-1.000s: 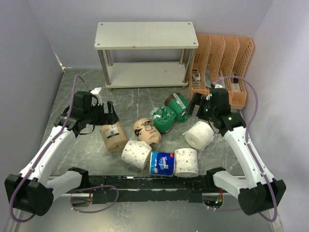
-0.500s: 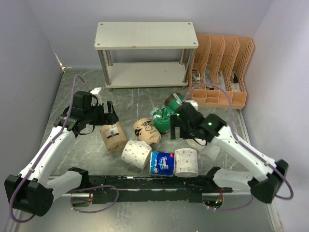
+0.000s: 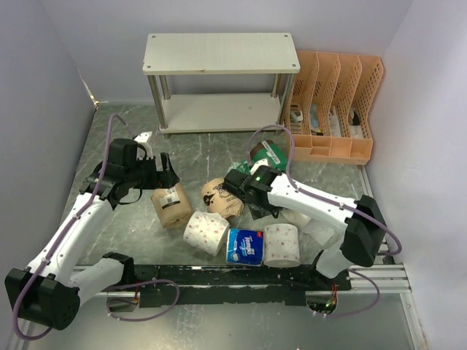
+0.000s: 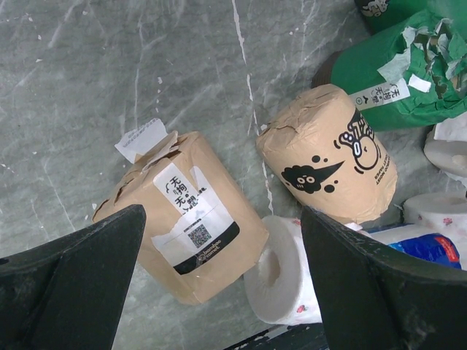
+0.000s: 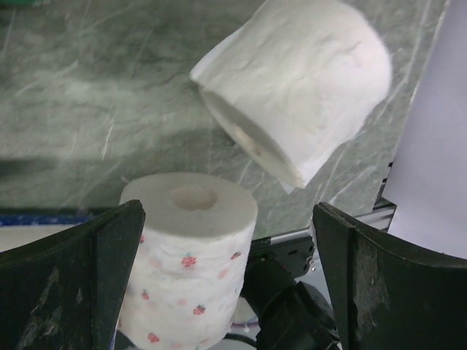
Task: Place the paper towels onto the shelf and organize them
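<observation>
Shelf: the shelf (image 3: 221,55) is standing at the back of the table (image 3: 197,149), one pale board above the other.
Paper towels: the paper towels are lying loose on the table in front of the shelf, bunched between the arms.
File organizer: the orange file organizer (image 3: 332,109) is standing just right of the shelf. Its slots are holding small items too small to tell.
Left gripper: the left gripper (image 4: 221,240) is hanging with its fingers spread wide over the labelled brown roll (image 4: 186,226), gripping nothing.
Neighbours: the cartoon brown roll (image 4: 328,164) is lying beside it, with the green roll (image 4: 394,80) just beyond.
Right gripper: the right gripper (image 5: 228,240) is gaping wide above a strawberry-print roll (image 5: 186,248). The plain white roll (image 5: 299,95) is lying on its side near it.
</observation>
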